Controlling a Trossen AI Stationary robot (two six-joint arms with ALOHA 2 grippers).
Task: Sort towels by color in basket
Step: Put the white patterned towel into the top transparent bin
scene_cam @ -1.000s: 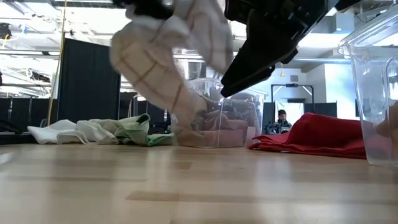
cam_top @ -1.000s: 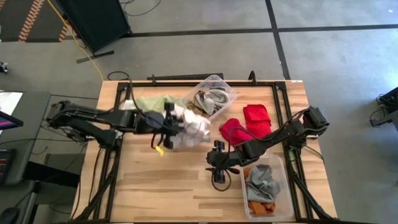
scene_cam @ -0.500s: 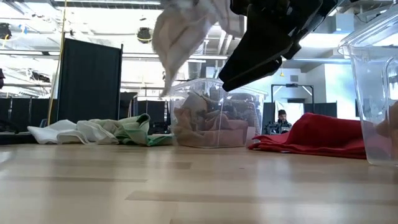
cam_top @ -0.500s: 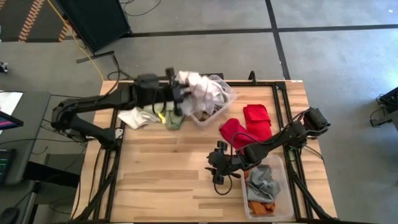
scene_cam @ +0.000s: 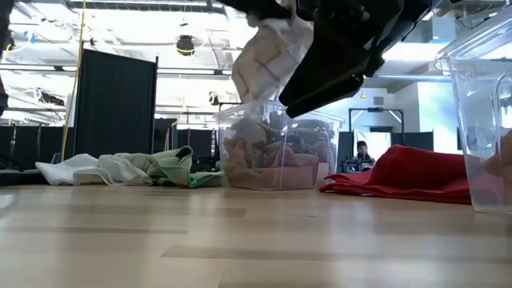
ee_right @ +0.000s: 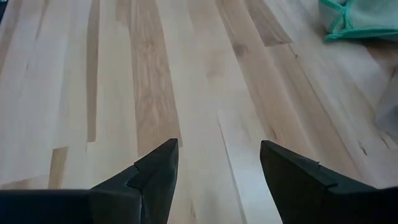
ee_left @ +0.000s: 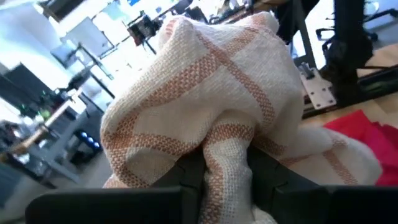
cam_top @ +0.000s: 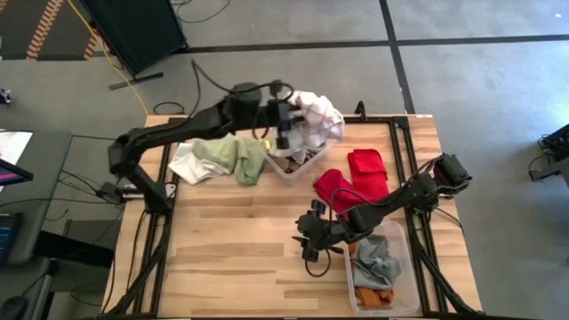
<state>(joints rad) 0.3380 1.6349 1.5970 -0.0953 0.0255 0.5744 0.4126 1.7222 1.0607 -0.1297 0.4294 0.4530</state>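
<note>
My left gripper (cam_top: 286, 126) is shut on a white-checked towel (cam_top: 316, 119) and carries it over the clear far bin (cam_top: 313, 153), which holds tan and pale cloths. In the low view the checked towel (scene_cam: 270, 53) hangs above that bin (scene_cam: 276, 156). A pale green towel (cam_top: 233, 156) and a white one (cam_top: 185, 167) lie on the table left of the bin. Two red towels (cam_top: 352, 180) lie right of centre. My right gripper (cam_top: 310, 242) is open above bare wood, its fingers (ee_right: 156, 169) spread apart. My left gripper pinches a bunched fold of the checked towel (ee_left: 227, 163) between its two fingers (ee_left: 268, 175); several layers are gathered there. The fingers reach level from the table's left side. The towel is lifted clear, billowing ahead of the fingers and hanging slack over the far bin.
A second clear bin (cam_top: 402, 263) at the near right holds grey and orange towels. Its wall (scene_cam: 480, 120) stands close on the low view's right. Bare wood spreads across the table's near left (cam_top: 222, 267). A person sits far behind the table (scene_cam: 364, 152).
My left gripper has swung from the table's middle up and toward the far edge and the right, carrying the checked towel from above the wood to over the far bin. The pale green and white towels now show uncovered.
</note>
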